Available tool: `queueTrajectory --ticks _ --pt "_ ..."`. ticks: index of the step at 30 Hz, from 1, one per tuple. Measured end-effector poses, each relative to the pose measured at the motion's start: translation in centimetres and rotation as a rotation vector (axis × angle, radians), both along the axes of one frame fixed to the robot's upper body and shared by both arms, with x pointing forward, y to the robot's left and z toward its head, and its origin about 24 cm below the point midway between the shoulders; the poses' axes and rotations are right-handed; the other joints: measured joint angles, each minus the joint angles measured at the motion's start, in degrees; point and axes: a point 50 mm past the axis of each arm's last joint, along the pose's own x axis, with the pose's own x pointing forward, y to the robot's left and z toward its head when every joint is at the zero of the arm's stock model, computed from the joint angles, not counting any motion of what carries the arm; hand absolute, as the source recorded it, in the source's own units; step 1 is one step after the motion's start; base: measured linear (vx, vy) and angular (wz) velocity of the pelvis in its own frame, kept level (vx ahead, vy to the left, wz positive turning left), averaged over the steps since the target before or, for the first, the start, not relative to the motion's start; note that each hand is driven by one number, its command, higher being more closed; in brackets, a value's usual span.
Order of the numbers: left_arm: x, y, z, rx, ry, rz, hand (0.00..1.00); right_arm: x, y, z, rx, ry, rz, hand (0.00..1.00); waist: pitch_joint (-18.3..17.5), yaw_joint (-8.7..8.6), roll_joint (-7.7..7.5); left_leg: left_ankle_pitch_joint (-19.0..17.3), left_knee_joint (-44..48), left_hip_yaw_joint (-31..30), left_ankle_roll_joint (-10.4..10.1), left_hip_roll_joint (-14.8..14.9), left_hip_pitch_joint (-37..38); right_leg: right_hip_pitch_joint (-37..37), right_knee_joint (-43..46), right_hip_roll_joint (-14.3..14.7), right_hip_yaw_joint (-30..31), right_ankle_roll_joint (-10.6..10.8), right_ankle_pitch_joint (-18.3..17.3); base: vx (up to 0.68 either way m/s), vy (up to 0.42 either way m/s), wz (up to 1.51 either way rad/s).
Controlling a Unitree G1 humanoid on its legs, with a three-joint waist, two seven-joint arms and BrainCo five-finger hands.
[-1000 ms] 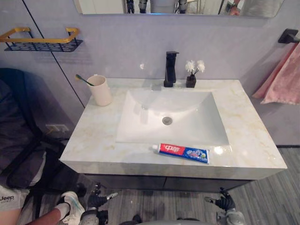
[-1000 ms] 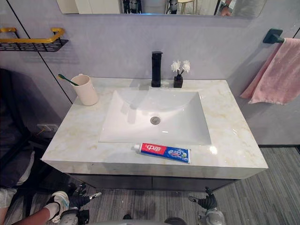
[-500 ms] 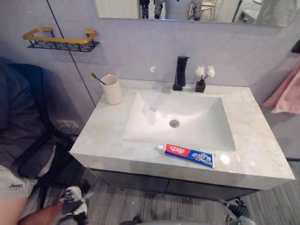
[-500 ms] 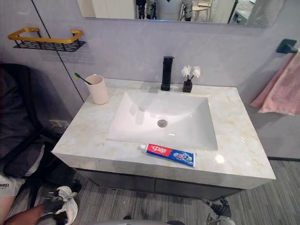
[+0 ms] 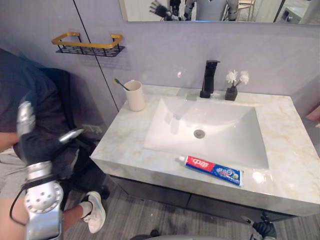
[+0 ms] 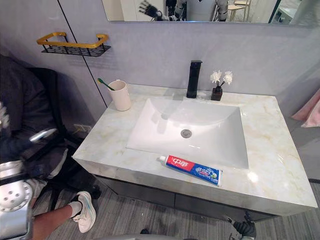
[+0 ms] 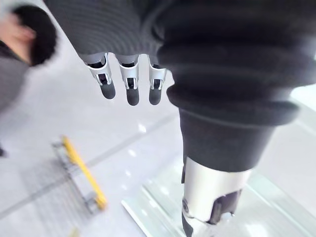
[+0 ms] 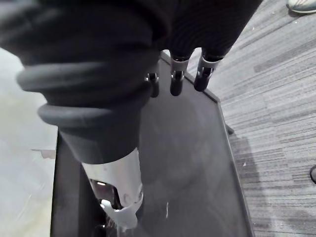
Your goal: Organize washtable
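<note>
My left hand [image 5: 42,145] up at frame left, right hand [image 5: 263,231] low, fingers loose, empty on both — toothpaste tube [image 5: 214,170] lies on the counter's [image 5: 125,150] front.

Right hand [image 5: 263,231] cropped at bottom edge

**Even overhead light, one glare spot**

The washtable [image 5: 125,145] is lit brightly and evenly from above. A small white glare spot is seen on its marble top just beside the toothpaste tube [image 5: 214,170], and soft highlights are spread across the basin [image 5: 220,137]. A faint shadow is cast on the wall [image 5: 165,55] below the shelf [image 5: 89,44]. The floor [image 5: 150,220] under the washtable is left dim.
</note>
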Motion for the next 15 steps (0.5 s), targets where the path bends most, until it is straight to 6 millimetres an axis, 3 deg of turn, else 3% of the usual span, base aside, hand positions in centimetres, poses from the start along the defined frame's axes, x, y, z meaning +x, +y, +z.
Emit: queueTrajectory --ticks 2,5,10,15 --pt "1.2 -4.8 -0.7 0.159 0.052 -0.246 0.00 0.2 0.2 0.0 0.008 0.003 0.036 0.00 0.0 -0.30 0.15 0.0 0.0 -0.3 -0.2 0.1 -0.2 -0.2 0.0 0.2 0.0 0.0 0.0 -0.07 -0.018 0.06" --pt "1.7 -8.5 -2.5 0.277 0.157 -0.475 0.00 1.1 1.0 -0.1 0.028 -0.004 0.110 0.00 -0.1 -1.98 0.29 0.1 0.2 0.0 -0.2 0.5 -0.3 -0.5 0.1 0.2 0.3 0.0 0.0 -0.04 -0.009 -0.06" --pt "2.9 -10.8 -5.9 0.407 0.346 -0.641 0.00 2.2 2.1 -0.2 0.047 -0.008 0.201 0.00 -0.1 -3.02 -0.40 0.2 0.3 1.4 0.0 1.1 -0.5 -1.5 0.4 1.0 2.0 -0.3 0.2 -0.01 -0.020 -0.17" --pt "4.2 -11.4 -7.8 0.507 0.427 -0.648 0.00 3.0 2.7 -0.2 0.047 -0.012 0.246 0.00 0.6 -3.37 -1.51 0.2 0.2 1.6 0.0 1.1 -0.5 -1.6 0.0 1.2 2.0 -0.4 0.3 0.00 -0.010 -0.05"
